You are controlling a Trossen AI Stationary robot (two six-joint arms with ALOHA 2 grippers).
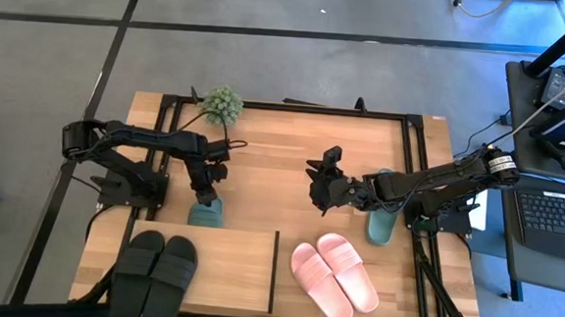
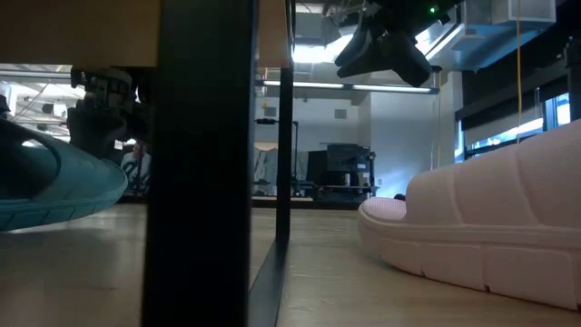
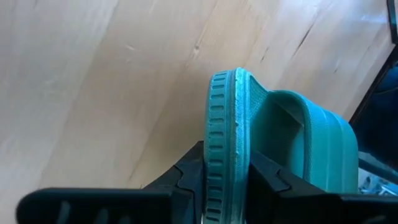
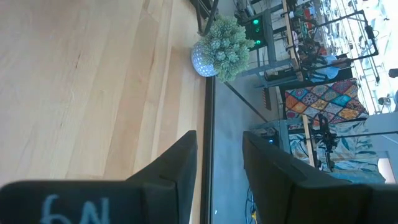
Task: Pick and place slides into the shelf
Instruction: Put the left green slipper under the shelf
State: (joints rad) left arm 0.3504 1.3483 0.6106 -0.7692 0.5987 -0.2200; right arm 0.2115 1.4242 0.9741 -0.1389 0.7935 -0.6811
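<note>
Left gripper (image 1: 207,191) over the desk (image 1: 283,149) just behind the shelf's top board, jaws pinching one dark green slide (image 1: 206,212) by its sole edge. In the left wrist view the ribbed rim of that slide (image 3: 227,143) sits clamped between the two dark fingers (image 3: 186,180), strap side turned away from the desk surface. The slide's lower end hangs at the rear edge of the shelf (image 1: 227,263); whether it touches the board cannot be told.

Second dark green slide (image 1: 382,219) lies flat near the desk's right side, partly under the right arm.

Right gripper (image 1: 322,186) hangs mid-desk, well apart from the left one, jaws spread with nothing between them; the right wrist view shows bare wood and a gap between the fingers (image 4: 180,168).

Black slides (image 1: 156,259) lie side by side on the shelf's top board, left of the thin black divider (image 1: 274,271). Pink slides (image 1: 334,275) lie side by side right of the divider, angled.

Small potted plant (image 1: 221,104) stands at the desk's far edge, behind the left gripper.
</note>
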